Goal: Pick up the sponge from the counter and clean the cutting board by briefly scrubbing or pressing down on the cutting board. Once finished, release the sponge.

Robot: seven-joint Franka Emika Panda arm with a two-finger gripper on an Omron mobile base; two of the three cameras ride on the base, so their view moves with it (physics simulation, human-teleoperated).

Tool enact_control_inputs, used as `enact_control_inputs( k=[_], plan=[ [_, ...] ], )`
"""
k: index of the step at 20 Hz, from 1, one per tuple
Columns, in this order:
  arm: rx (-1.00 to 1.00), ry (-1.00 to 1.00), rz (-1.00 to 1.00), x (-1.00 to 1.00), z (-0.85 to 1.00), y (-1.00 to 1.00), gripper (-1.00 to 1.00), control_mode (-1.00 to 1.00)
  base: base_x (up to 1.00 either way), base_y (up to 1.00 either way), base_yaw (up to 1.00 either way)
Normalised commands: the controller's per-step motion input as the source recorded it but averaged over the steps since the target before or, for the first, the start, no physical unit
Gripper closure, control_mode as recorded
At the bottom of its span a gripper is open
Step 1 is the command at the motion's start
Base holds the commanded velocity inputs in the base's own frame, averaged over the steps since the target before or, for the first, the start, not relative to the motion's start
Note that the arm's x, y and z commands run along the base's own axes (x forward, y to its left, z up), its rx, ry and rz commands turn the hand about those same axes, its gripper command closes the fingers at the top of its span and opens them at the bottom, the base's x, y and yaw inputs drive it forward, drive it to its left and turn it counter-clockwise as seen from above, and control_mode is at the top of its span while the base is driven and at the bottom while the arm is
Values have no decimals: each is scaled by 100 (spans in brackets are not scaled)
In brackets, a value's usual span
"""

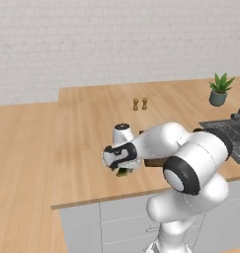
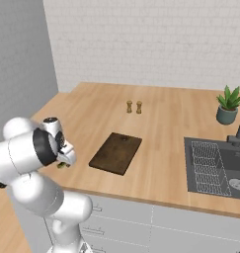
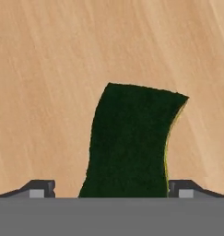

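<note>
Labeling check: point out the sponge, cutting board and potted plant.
sponge point(image 3: 129, 143), hand view, middle of its dark-green top face.
cutting board point(image 2: 115, 152), right base view, center of its brown surface.
potted plant point(image 1: 219, 98), left base view, on its pot.

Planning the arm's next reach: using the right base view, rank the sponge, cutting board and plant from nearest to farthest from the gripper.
1. sponge, right under the gripper, at the counter's left edge.
2. cutting board, mid-counter, to the right.
3. plant, far right, behind the sink.
</note>
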Motion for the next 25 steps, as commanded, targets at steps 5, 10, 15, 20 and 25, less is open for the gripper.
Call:
enact_control_inputs(
  k=[5,10,15,20,25],
  plan=[
    [0,-10,0,-34,84,-3,-100,-100,0,0,0],
    [5,-16,0,-70,100,-33,-100,-100,0,0,0],
    [10,-7,0,-58,100,-86,-100,-100,0,0,0],
    [21,-10,7,-18,100,-40,-100,-100,0,0,0],
    [28,-5,12,-23,89,-35,-100,-100,0,0,0]
  ],
)
